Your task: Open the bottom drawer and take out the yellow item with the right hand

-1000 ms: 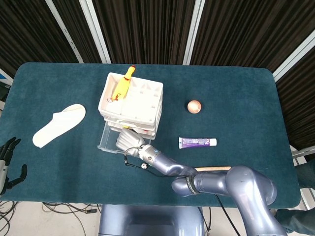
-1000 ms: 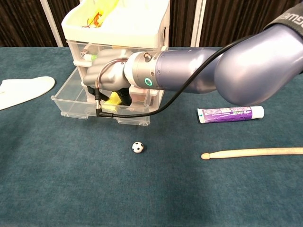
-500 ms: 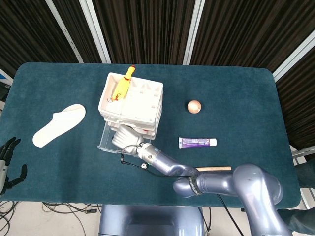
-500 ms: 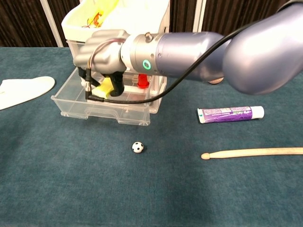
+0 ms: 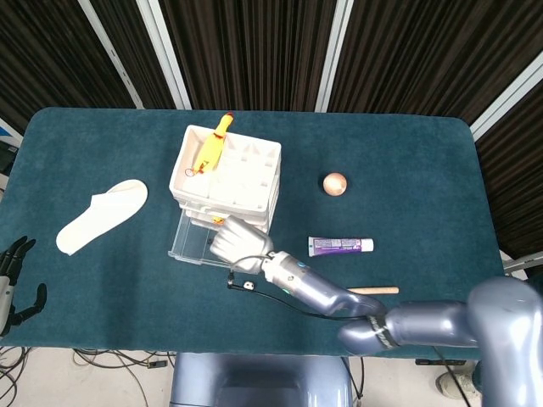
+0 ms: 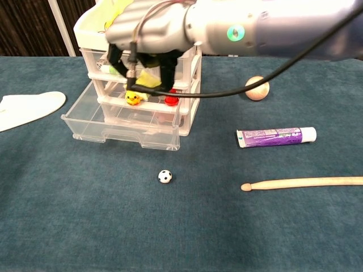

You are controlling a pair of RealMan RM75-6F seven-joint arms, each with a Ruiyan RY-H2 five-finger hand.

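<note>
Item, right hand [image 6: 148, 35]: we record its fingers [image 6: 168, 72] curled down around the yellow item [image 6: 136, 96], a small sponge-like piece, which hangs beneath the palm, gripped and clear of the drawer floor.

Relation that matters: the piece sits directly under the fingers, above the open bottom drawer [image 6: 122, 126] and in front of the drawer unit [image 6: 190, 102]. We judge the coming move to be a carry away from the unit toward bare cloth. The piece looks about as tall as wide; we cannot tell a long axis.

Item, bottom drawer: pulled out toward the table's near edge; we see no yellow item left in it.

Item, left hand [image 5: 15, 275]: at the table's [image 5: 407, 161] near left corner, holding nothing, fingers apart, well away from the unit. The right hand alone is placed for the work.

Nearby: a tiny football [image 6: 164, 176] just in front of the drawer; a toothpaste tube [image 6: 276, 136] and a drumstick [image 6: 300, 182] toward the right edge.
</note>
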